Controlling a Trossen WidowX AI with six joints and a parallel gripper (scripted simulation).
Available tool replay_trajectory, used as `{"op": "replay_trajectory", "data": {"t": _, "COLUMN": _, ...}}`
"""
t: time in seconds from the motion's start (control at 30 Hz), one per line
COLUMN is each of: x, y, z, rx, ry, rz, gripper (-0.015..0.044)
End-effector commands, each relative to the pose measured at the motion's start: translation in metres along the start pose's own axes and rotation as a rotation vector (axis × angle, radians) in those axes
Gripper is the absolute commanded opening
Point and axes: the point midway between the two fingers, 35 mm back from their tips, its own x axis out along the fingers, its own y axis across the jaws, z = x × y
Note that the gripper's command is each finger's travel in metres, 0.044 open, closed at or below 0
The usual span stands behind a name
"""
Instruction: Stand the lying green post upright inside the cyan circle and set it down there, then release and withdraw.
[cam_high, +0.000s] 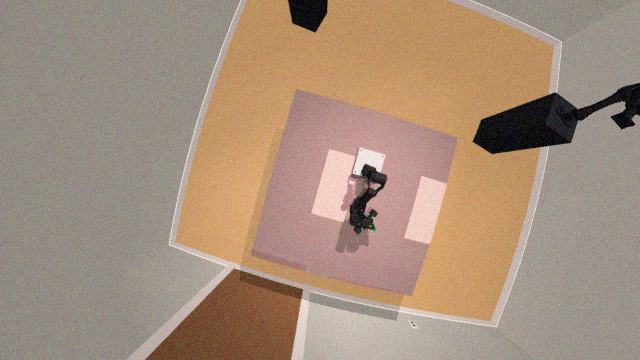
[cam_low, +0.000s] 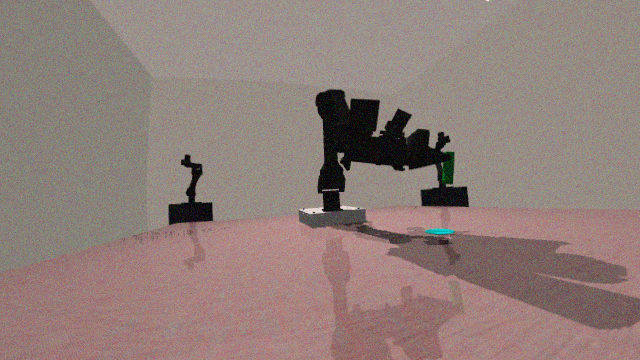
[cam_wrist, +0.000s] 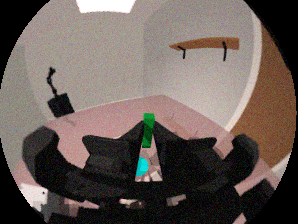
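The green post (cam_high: 374, 229) (cam_low: 449, 169) (cam_wrist: 148, 131) is held between the fingertips, close to upright, in the air well above the table. My gripper (cam_low: 446, 157) (cam_wrist: 148, 123) is shut on its upper part and points nearly level. The cyan circle (cam_low: 440, 231) (cam_wrist: 143, 166) lies flat on the table, below the post and slightly to its left in the exterior view. In the wrist view it shows partly through the gap between the fingers. In the top view the arm hides most of it.
The arm's white base plate (cam_high: 365, 155) (cam_low: 330, 218) stands on the pinkish table (cam_high: 300, 125) (cam_low: 150, 300). Black pedestals (cam_high: 525, 122) (cam_low: 190, 213) (cam_low: 445, 197) with other arms stand beyond the table. The arm's shadow falls across the table around the circle.
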Motion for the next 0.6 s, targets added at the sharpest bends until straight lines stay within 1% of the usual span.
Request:
{"op": "replay_trajectory", "data": {"t": 0.0, "x": -0.004, "y": 0.003, "z": 0.001, "rx": -0.008, "ry": -0.018, "rz": 0.008, "gripper": 0.0023}}
{"op": "replay_trajectory", "data": {"t": 0.57, "x": -0.018, "y": 0.018, "z": 0.001, "rx": -0.050, "ry": -0.078, "rz": 0.047, "gripper": 0.0023}}
